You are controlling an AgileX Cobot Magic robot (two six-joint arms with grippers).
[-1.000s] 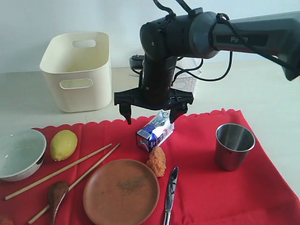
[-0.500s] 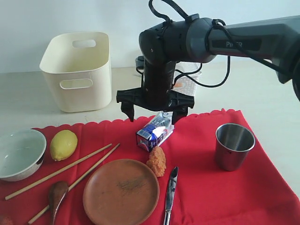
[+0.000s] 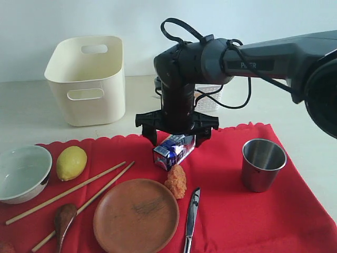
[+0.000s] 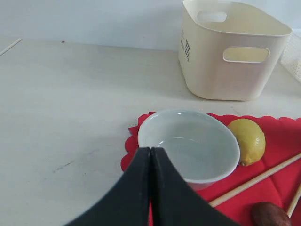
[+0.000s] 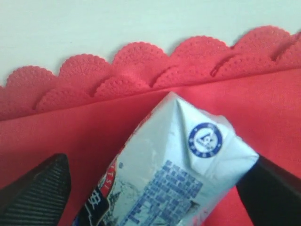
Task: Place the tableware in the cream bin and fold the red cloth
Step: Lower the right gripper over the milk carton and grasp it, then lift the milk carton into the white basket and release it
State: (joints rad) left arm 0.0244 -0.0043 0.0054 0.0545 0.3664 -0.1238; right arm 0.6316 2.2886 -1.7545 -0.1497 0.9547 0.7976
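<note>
The red cloth (image 3: 226, 211) lies flat under the tableware: white bowl (image 3: 23, 171), two chopsticks (image 3: 73, 188), wooden spoon (image 3: 64, 219), brown plate (image 3: 136, 215), steel knife (image 3: 191, 213) and steel cup (image 3: 262, 163). At the back left stands the cream bin (image 3: 87, 79). My right gripper (image 3: 176, 138) is open and low over the cloth, one finger on each side of a milk carton (image 5: 174, 174). My left gripper (image 4: 150, 150) is shut on nothing, just in front of the bowl (image 4: 188, 146); the exterior view does not show it.
A lemon (image 3: 71, 162) sits beside the bowl. An orange food piece (image 3: 176, 181) lies between carton and plate. A white lattice basket (image 3: 211, 96) is partly hidden behind the right arm. The cloth's scalloped edge (image 5: 141, 70) runs just behind the carton.
The right gripper has come down and slightly right, so its open fingers now flank the milk carton's top. Everything on the cloth has stayed where it was.
</note>
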